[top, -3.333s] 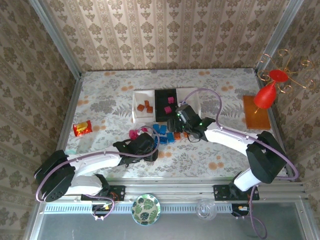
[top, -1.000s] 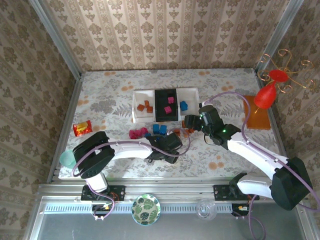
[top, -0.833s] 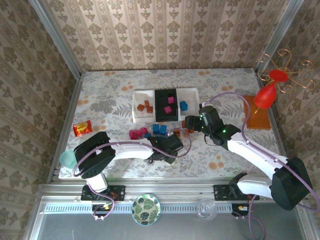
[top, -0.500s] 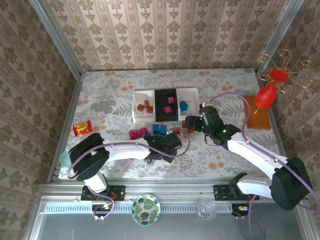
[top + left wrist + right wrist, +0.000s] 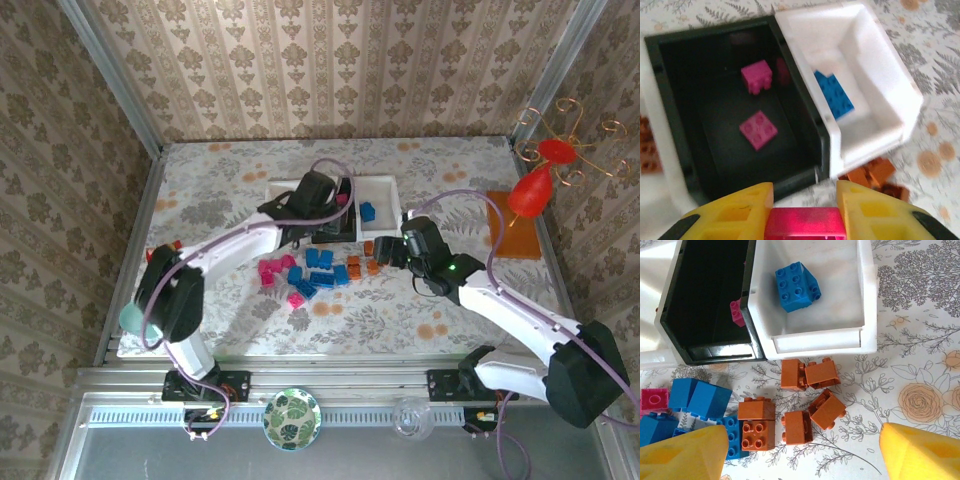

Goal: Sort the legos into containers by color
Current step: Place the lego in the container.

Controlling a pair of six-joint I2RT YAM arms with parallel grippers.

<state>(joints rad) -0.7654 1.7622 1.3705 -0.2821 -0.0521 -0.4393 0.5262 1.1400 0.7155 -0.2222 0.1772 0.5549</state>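
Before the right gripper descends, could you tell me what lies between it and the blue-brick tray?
Several loose orange bricks lie there, as the right wrist view shows.

My left claw [image 5: 316, 198] is stretched far over the black tray [image 5: 340, 230], which sits between the left white tray [image 5: 283, 186] and the right white tray [image 5: 385, 190]. The right one holds a blue lego [image 5: 368, 211]. Nearer on the bench [image 5: 450, 170] lie pink legos [image 5: 272, 270], blue legos [image 5: 318, 266] and brown-orange legos [image 5: 357, 265], with my right claw [image 5: 388, 252] just beside those.

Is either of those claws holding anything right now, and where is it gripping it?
The left gripper pinches a pink lego by two opposite sides, near the black tray. The right gripper is open and holds nothing.
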